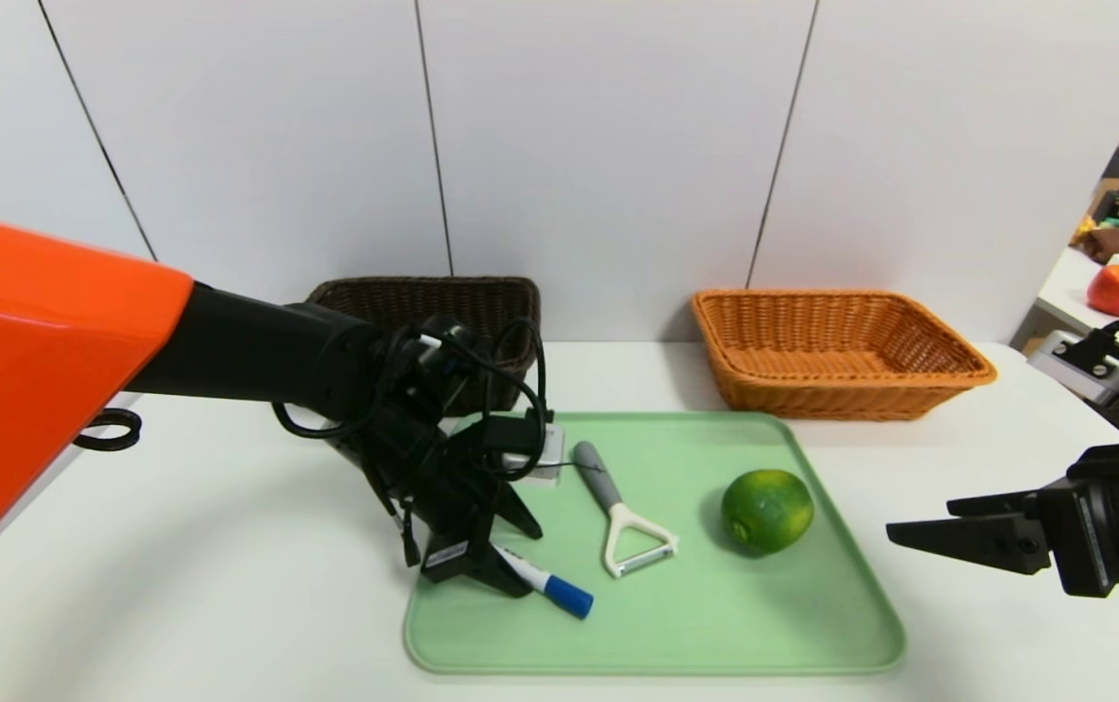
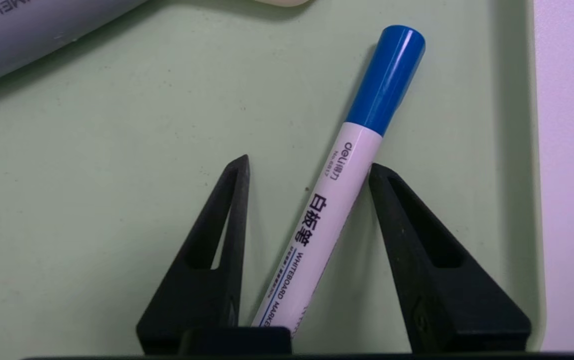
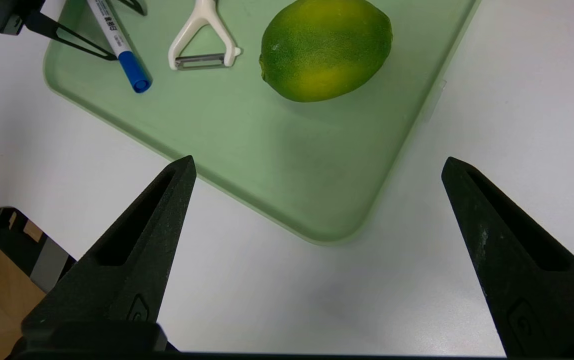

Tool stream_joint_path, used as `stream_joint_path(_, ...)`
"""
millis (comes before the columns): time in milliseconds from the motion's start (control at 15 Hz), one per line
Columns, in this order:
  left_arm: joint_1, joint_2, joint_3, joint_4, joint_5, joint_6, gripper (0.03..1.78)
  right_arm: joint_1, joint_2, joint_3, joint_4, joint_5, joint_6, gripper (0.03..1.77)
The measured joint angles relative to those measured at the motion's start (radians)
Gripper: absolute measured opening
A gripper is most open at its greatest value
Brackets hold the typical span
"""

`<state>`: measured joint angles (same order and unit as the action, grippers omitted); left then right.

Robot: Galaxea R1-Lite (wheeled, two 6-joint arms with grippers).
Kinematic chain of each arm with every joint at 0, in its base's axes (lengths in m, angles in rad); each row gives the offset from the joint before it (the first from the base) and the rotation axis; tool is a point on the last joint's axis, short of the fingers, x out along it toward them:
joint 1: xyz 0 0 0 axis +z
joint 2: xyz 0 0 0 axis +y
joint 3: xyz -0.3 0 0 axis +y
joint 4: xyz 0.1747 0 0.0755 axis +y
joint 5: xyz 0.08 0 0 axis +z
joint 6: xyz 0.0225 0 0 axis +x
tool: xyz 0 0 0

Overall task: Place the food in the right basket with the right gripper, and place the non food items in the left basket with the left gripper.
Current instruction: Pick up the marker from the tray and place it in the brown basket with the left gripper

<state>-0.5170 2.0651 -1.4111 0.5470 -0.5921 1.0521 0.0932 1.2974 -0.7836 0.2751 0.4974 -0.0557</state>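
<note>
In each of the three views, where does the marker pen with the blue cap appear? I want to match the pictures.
Head view: the marker lies at the green tray's near-left corner, under the left gripper.
Left wrist view: the marker fills the middle, between the open fingers.
Right wrist view: the marker is in the upper left part of the picture.
Shared landmark: the green tray.

A white table point(image 1: 228, 546) is carrying a light green tray point(image 1: 813, 624) sitting at its centre. The dark brown basket point(image 1: 482, 302) is resting at 11 o'clock from the tray, the orange-tan basket point(image 1: 842, 390) at 1 o'clock, almost touching the tray's far edge.
</note>
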Motion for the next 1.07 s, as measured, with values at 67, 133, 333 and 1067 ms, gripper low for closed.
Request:
stream_joint_path(67, 0.000, -0.002, 0.007, -0.001, 0.000, 0.008, 0.72, 0.000, 0.000, 0.000, -0.001, 0.000, 0.000, 1.70)
stream_joint_path(133, 0.000, -0.006, 0.013, -0.003, 0.000, 0.010, 0.27, 0.000, 0.000, 0.000, 0.000, 0.000, 0.000, 1.70)
stream_joint_path(333, 0.000, -0.015, 0.023, -0.005, 0.000, 0.011, 0.17, 0.000, -0.002, 0.000, 0.000, 0.000, 0.000, 1.70)
stream_joint_path(1067, 0.109, -0.170, -0.083, -0.059, -0.021, -0.045, 0.17, -0.007, -0.003, 0.001, -0.003, 0.000, 0.001, 1.70)
